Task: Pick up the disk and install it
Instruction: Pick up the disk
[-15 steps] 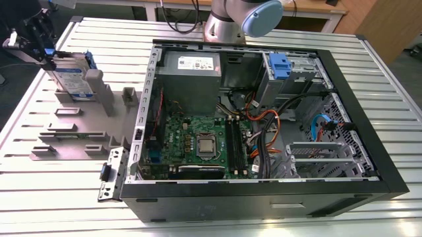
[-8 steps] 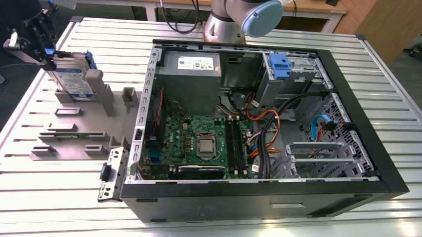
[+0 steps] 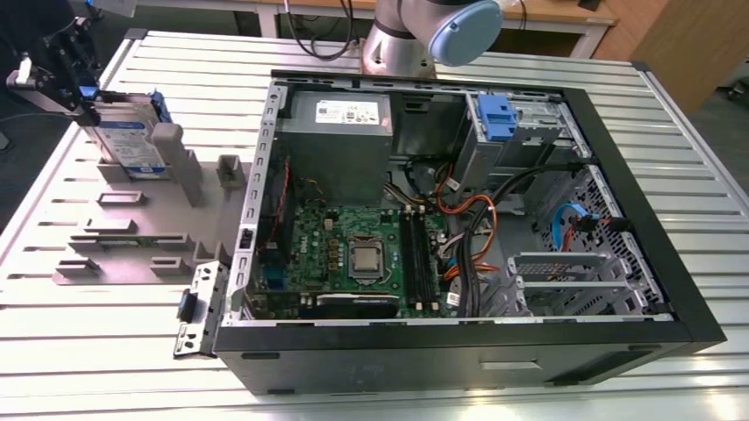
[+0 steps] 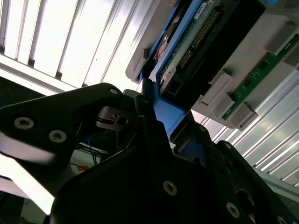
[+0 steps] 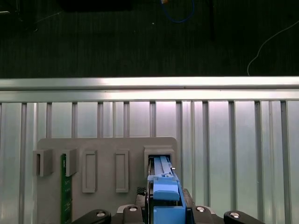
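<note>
Now, the gripper [image 3: 84, 107] hangs over the exterior view's left end of the table [image 3: 117, 338], well apart from the open case [image 3: 690, 289]; its black fingers [image 4: 145, 108] are pressed together on the blue frame at the top edge of the disk [image 3: 126, 140]; the disk stands upright on its edge in a slot of the grey holder [image 3: 129, 263], label facing the exterior camera; in the second wrist view the disk [image 4: 196, 39] shows its connector end, with the blue frame running down between the fingers; in the first wrist view the gripper [image 5: 166, 210] sits directly above the disk [image 5: 161, 173], which fills the end slot of the holder [image 5: 107, 144]; a green board [image 5: 64, 191] stands in another slot, apart from the disk; inside the case a blue latch [image 3: 496, 118] sits at the drive bay near the arm's base [image 3: 404, 39].
</note>
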